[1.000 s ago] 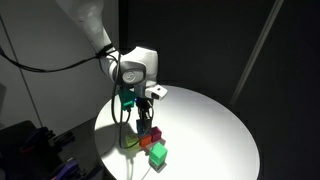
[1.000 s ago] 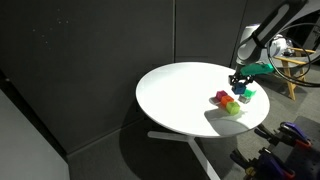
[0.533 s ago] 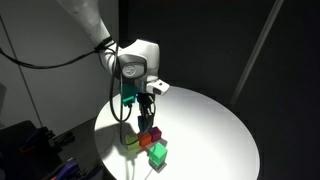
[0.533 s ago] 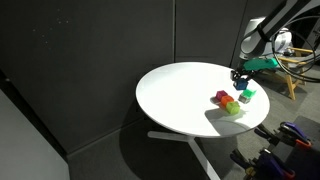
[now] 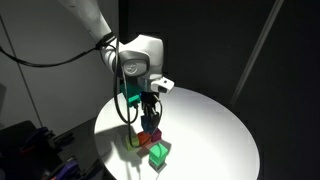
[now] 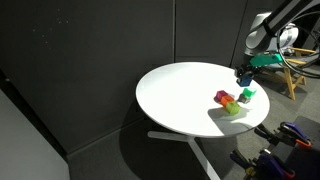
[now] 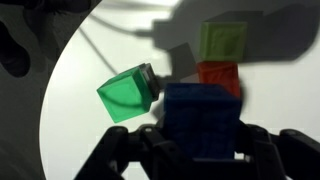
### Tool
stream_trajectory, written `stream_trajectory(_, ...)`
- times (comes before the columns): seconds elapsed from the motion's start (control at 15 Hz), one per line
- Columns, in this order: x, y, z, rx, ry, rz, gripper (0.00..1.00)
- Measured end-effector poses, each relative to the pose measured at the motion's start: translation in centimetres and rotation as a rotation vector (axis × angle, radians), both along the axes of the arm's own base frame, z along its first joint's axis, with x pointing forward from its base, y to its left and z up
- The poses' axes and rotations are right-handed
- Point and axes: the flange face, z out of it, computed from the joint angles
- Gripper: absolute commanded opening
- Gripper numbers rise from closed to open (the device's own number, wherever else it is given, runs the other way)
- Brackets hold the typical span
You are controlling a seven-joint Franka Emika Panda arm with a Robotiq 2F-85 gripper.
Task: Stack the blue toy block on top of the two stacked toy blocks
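Though exterior views blur it, wrist view shows claw point(image 7: 205, 150) clamping blue toy block point(image 7: 203, 112).

- Blue toy block point(image 7: 203, 120): we record a plain deep blue with no marking.
- Two stacked toy blocks point(image 7: 128, 95): we find the top cube bright green. Its side face is dark in shadow, and we cannot tell the lower cube's colour.
- Yellow-green cube point(image 7: 222, 42): we note a plain, pale yellow-green.
- Orange-red cube point(image 7: 218, 76): we record a plain, saturated orange-red.
- Table point(image 7: 75, 120): we find it white and unpatterned, crossed by grey shadows.
- Gripper point(image 7: 207, 150): we record black.
- Arm point(image 5: 90, 15): we note white, with a teal-green fitting point(image 5: 128, 97) near the wrist.
- Backdrop point(image 6: 80, 60): we find it plain and near black.
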Motion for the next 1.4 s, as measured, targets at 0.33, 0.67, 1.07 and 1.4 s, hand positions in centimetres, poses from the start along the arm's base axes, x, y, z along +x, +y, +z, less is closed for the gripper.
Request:
stream_trajectory(0.33, -1.2, -2.3, 0.3, 0.011, 0.028, 0.036, 0.25)
stream_trajectory(0.67, -2.2, -4.7, 0.6, 0.013, 0.05, 0.042, 0.25)
stream_trajectory(1.07, -2.4, -6.1, 0.5, -0.003, 0.053, 0.117, 0.25)
stream_trajectory(1.4, -2.1, -6.1, -0.1, -0.02, 0.053, 0.246, 0.25)
